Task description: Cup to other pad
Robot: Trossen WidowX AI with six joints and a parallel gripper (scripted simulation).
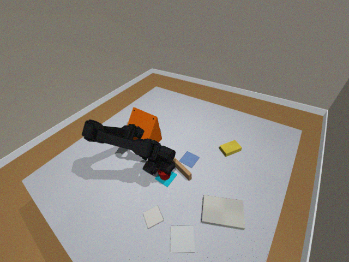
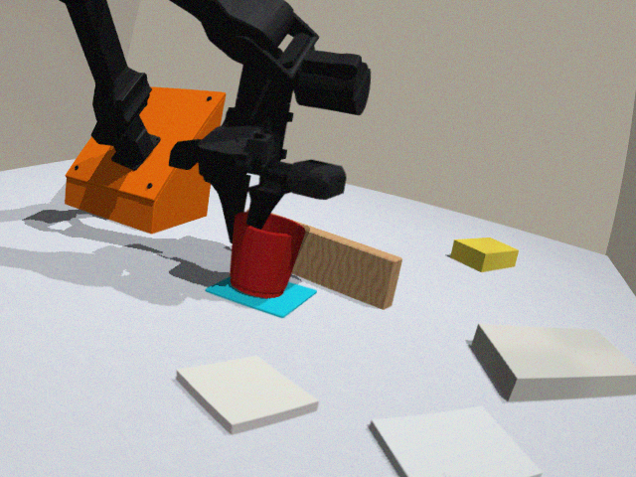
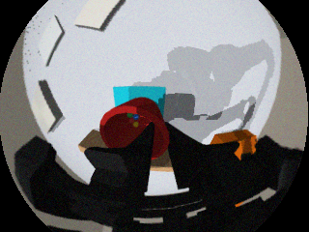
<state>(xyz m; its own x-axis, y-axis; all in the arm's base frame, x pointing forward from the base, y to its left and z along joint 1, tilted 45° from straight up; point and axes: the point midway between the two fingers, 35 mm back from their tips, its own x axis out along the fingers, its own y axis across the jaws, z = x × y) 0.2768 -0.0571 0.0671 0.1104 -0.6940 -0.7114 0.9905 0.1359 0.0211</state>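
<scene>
Arm reaches low and forward; gripper (image 2: pixel 246 226) points down, fingers slightly parted.

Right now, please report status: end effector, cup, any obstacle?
End effector slightly open, astride the rim of the cup. Cup upright on cyan pad, marbles inside. Wooden block close beside cup.

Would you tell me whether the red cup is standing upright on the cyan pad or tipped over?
Upright: the red cup rests base-down on the cyan pad, rim up, with one finger of the gripper on each side of its wall.
</scene>
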